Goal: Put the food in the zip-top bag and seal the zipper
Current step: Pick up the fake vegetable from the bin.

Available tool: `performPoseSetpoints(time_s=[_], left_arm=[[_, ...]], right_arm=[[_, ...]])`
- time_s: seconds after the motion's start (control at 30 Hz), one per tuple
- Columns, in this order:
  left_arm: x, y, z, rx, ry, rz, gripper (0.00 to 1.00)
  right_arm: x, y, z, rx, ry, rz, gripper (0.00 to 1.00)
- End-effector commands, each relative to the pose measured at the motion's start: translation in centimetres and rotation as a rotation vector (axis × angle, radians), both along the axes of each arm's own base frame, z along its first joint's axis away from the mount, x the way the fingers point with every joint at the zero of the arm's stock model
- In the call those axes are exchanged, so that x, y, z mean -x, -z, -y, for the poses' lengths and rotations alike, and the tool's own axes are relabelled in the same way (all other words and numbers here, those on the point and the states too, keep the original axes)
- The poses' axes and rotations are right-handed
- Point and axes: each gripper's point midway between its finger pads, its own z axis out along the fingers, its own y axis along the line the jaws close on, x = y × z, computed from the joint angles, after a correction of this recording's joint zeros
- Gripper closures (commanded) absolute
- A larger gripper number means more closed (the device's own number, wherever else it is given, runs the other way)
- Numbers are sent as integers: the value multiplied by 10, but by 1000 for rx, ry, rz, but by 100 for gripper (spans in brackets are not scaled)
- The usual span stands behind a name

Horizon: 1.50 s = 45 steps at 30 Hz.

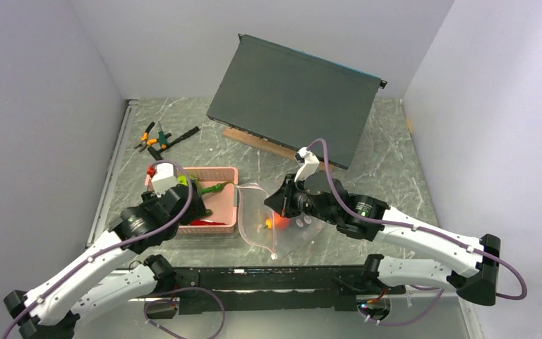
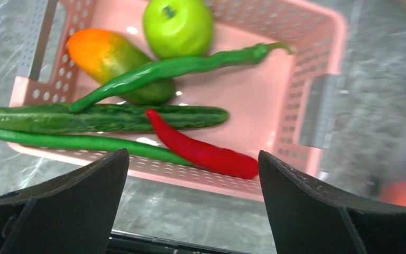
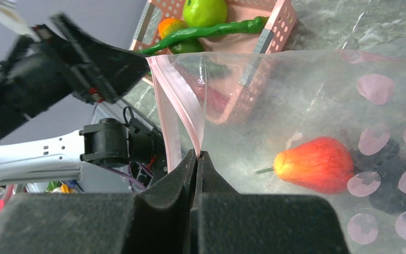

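Desk [image 1: 395, 155], grey marbled, between pale walls [image 1: 42, 85]; dark panel [image 1: 293, 99] tilted at back. Pink slotted basket [image 1: 222, 171] holds green toy apple [image 2: 178, 26]; left hand [image 2: 191, 159] spread above. Right hand [image 3: 197, 159] pinches pink zipper strip [image 3: 177, 100] of clear plastic bag [image 3: 296, 95] beside basket; red-orange toy fruit [image 3: 317, 164] inside.

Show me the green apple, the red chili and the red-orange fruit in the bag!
green apple [image 2: 178, 26]: left wrist view, middle of its round side.
red chili [image 2: 203, 152]: left wrist view, middle of its body.
red-orange fruit [image 3: 317, 164]: right wrist view, middle of its skin.
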Motion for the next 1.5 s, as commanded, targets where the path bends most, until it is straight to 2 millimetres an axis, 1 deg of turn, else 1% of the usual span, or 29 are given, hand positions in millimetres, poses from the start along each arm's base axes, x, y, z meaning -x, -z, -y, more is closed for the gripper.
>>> performPoseSetpoints(time_s=[0.0, 0.13, 0.2, 0.33, 0.47, 0.67, 0.87, 1.0, 1.13, 1.37, 1.47], left_arm=[[-2, 29, -25, -83, -119, -56, 5], [-8, 52, -24, -37, -107, -84, 14], [-11, 60, -26, -19, -108, -85, 20], [-17, 72, -31, -29, -115, -97, 28], [-26, 82, -34, -57, -104, -134, 28], [-38, 102, -31, -29, -104, -174, 33], [-39, 120, -27, -23, -96, -213, 37], [-39, 125, -25, -23, -85, -224, 44], [-39, 125, -23, -14, -76, -228, 56], [-39, 121, -21, -6, -62, -229, 74], [-38, 115, -20, 2, -56, -221, 81]], right_arm=[[-2, -10, -1, -39, 4, 21, 100], [-1, -10, -2, -42, -4, 18, 100], [0, -10, -2, -41, -4, 16, 100], [0, -10, -1, -45, -5, 18, 100], [0, -9, -1, -40, -7, 15, 100], [-1, -9, -1, -39, -3, 19, 100], [-1, -8, -1, -35, -5, 19, 100], [-1, -8, -2, -35, -8, 20, 100], [-1, -8, -2, -39, -8, 19, 100], [1, -8, -1, -39, -8, 18, 100], [1, -7, -1, -41, -7, 16, 100]])
